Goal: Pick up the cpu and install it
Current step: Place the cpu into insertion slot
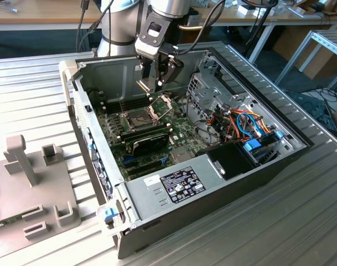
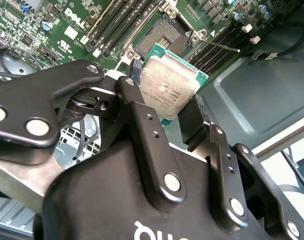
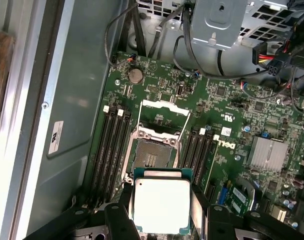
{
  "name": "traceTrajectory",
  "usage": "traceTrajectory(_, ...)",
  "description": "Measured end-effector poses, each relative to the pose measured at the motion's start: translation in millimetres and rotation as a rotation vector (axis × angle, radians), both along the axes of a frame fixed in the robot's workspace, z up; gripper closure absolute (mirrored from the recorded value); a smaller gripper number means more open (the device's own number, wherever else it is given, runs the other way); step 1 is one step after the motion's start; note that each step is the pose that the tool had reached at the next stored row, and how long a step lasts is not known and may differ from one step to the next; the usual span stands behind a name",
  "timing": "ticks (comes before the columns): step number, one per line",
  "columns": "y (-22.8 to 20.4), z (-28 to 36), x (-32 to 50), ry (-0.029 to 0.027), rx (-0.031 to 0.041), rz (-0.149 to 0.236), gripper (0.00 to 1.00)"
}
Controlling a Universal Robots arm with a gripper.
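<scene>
**Exterior view.** Gripper (image 1: pixel 153 82) on the arm, lowered inside the open computer case (image 1: pixel 212 183), above the motherboard (image 1: pixel 140 136) and clear of it. The case lies on a ribbed metal table (image 1: pixel 279 227). A grey fixture (image 1: pixel 30 183) stands toward the exterior view's left.

**Second wrist view.** Cpu (image 2: pixel 171 82), silver top with a green rim, clamped by opposite edges between the two black fingers (image 2: pixel 142 120). It is held in the air, tilted, near the socket (image 2: pixel 161 37).

**First wrist view.** The cpu is seen top-on, unseated, over the socket's near edge. The socket's contacts are bare and the hinged frame (image 3: pixel 164 112) is raised. Memory slots (image 3: pixel 114 150) flank the socket on both sides. Also on the board: a coin cell (image 3: pixel 136 75) and a heatsink (image 3: pixel 267 152).
</scene>
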State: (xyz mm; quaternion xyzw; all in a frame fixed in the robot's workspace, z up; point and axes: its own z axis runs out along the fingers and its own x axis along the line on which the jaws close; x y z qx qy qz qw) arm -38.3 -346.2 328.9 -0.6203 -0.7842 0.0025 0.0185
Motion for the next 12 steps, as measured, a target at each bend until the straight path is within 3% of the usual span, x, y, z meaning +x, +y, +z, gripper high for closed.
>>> traceTrajectory(12,0.0,0.0,0.0,-0.0001,0.0001,-0.004,0.45)
